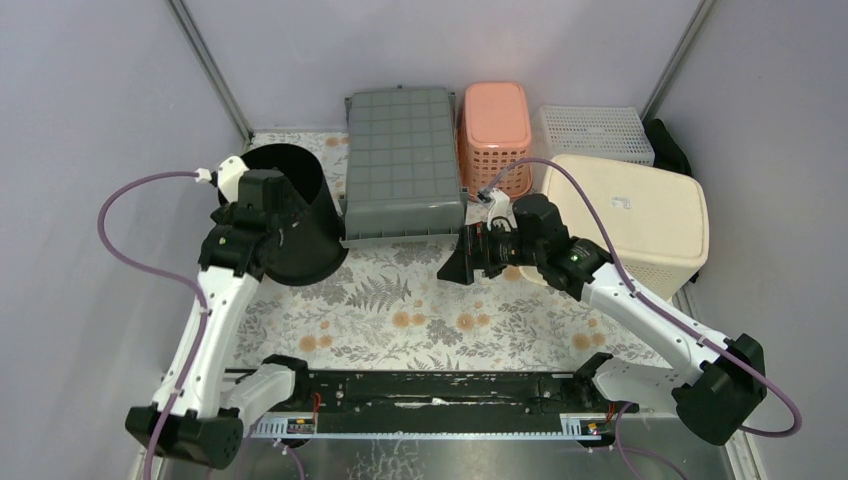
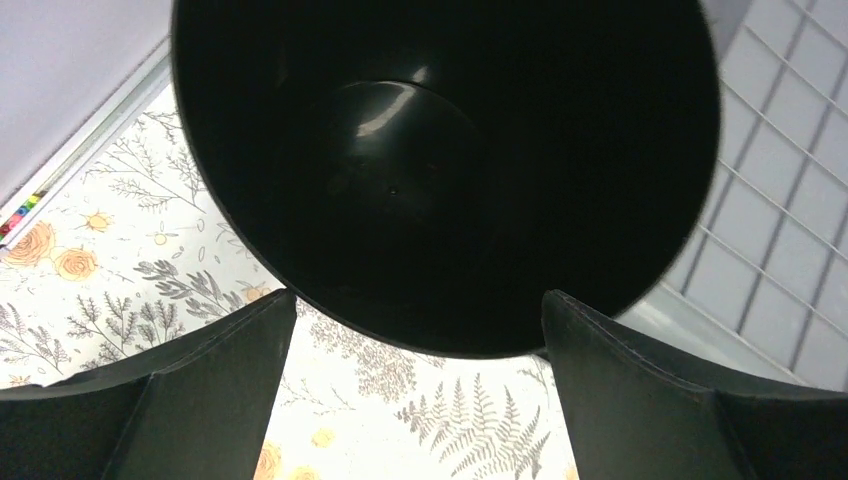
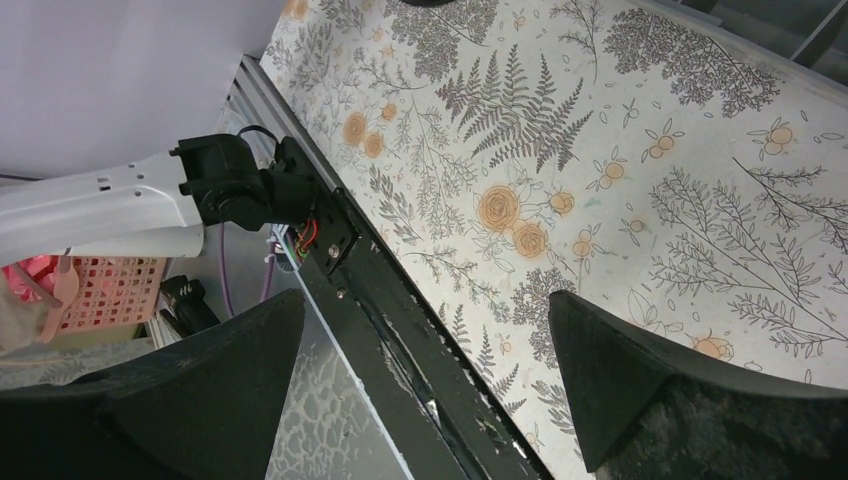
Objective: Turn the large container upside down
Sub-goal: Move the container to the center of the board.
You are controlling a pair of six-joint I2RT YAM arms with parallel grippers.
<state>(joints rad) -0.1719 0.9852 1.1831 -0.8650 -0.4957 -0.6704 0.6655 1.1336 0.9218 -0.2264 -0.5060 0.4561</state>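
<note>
Overhead camera from the near side, looking down across the floral table (image 1: 420, 310), left wrist camera close up into the black bucket (image 2: 440, 180), right wrist camera facing back at the front rail (image 3: 400, 330), all three showing that table.

Soft, even light falls from above in my overhead view, leaving only faint shadows on the bench (image 1: 400, 310). At my left wrist the black container (image 2: 440, 200) swallows nearly all light, save one dull glare inside; both wrist views blur my near, dark tool fingers (image 3: 640, 380).
</note>
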